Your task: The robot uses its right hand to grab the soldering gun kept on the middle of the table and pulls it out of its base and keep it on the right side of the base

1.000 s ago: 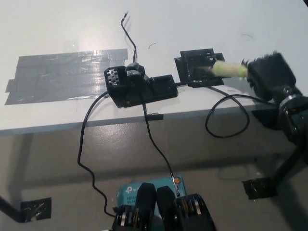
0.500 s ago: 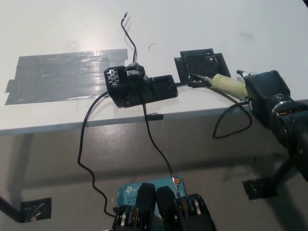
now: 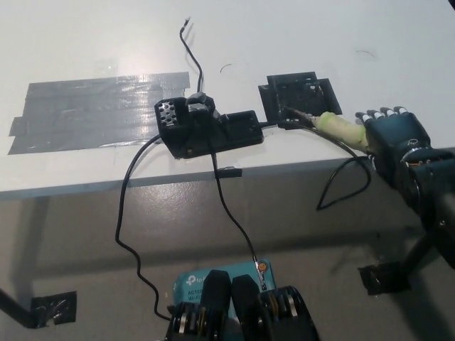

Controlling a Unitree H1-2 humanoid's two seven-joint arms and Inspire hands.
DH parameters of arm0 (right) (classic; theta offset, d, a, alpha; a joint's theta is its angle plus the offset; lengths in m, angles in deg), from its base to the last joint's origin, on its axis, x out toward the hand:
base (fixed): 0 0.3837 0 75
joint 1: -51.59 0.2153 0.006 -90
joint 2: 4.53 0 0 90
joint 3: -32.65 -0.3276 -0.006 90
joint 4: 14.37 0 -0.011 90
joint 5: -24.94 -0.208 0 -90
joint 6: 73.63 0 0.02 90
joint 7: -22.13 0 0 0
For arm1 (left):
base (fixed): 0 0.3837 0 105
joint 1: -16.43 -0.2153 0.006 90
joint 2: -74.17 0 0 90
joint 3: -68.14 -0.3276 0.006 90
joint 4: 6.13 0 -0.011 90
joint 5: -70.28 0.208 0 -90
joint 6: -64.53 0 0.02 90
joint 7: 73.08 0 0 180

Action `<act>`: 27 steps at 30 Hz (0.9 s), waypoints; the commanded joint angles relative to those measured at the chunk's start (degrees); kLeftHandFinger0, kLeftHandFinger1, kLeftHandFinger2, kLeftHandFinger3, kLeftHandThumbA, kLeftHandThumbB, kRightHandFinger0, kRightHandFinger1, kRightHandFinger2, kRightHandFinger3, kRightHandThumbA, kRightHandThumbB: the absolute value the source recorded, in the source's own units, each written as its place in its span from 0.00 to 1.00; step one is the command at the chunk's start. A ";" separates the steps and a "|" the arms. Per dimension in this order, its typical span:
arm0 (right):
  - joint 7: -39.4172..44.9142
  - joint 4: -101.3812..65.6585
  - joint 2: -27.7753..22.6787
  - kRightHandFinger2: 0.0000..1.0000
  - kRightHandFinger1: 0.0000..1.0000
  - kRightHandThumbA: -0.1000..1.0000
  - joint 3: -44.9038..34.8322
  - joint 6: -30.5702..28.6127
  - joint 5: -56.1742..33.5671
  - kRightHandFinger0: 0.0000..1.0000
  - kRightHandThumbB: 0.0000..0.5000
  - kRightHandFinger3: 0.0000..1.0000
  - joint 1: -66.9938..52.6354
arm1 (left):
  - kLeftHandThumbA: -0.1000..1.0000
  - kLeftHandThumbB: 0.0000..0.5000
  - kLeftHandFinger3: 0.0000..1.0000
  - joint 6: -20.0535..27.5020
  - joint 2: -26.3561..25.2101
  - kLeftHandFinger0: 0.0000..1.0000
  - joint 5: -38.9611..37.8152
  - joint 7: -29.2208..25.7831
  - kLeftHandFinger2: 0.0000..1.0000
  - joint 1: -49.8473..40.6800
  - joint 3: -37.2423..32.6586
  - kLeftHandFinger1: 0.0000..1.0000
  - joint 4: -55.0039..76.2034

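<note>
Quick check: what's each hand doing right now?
Left hand: at the bottom middle, over the teal box.
Right hand: open beside the soldering gun, its tip at the base.

On the teal box (image 3: 213, 282) at the bottom middle: "tp-link" logo readable, with smaller white print below, too blurred to read. No other legible text anywhere.

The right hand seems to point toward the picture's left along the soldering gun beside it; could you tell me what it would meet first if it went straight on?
Probably the black base: the soldering gun lies by the open right hand with its tip at the base's lower edge. Depth is hard to judge.
</note>
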 commanded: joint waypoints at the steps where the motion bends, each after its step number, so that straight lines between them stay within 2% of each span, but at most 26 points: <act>1: 3.62 -2.50 -1.01 1.00 1.00 0.76 -2.95 4.36 -2.42 1.00 1.00 1.00 3.62 | 0.59 0.42 1.00 -0.67 -1.02 0.85 -0.44 0.77 1.00 -0.52 -0.16 0.92 1.11; 3: 5.86 -4.06 -0.97 1.00 1.00 0.87 -4.19 5.43 -3.55 1.00 1.00 1.00 4.37 | 0.59 0.44 1.00 -0.66 -1.18 0.84 -0.66 0.67 1.00 -0.66 0.04 0.90 1.08; 10: 9.44 -6.91 -2.38 1.00 1.00 0.98 -4.97 5.28 -4.14 1.00 1.00 1.00 7.23 | 0.57 0.41 1.00 -0.67 -1.06 0.83 -0.39 0.62 1.00 -1.41 0.63 0.90 1.28; 20: 16.74 -12.87 -4.46 1.00 1.00 0.94 -8.82 7.80 -9.32 1.00 1.00 1.00 8.15 | 0.59 0.46 1.00 -0.67 -0.75 0.82 -0.14 1.38 1.00 -1.40 1.02 0.89 1.14; 24: 17.67 -15.77 -5.64 1.00 1.00 0.91 -12.05 7.77 -14.00 1.00 1.00 1.00 6.97 | 0.57 0.44 1.00 -0.67 -0.46 0.84 -0.15 1.78 1.00 -1.61 1.66 0.91 1.12; 27: 18.53 -23.72 -8.14 1.00 1.00 0.96 -17.15 8.45 -18.72 1.00 1.00 1.00 3.06 | 0.57 0.44 1.00 -0.67 -0.66 0.84 -0.36 1.62 1.00 -2.29 2.22 0.91 1.15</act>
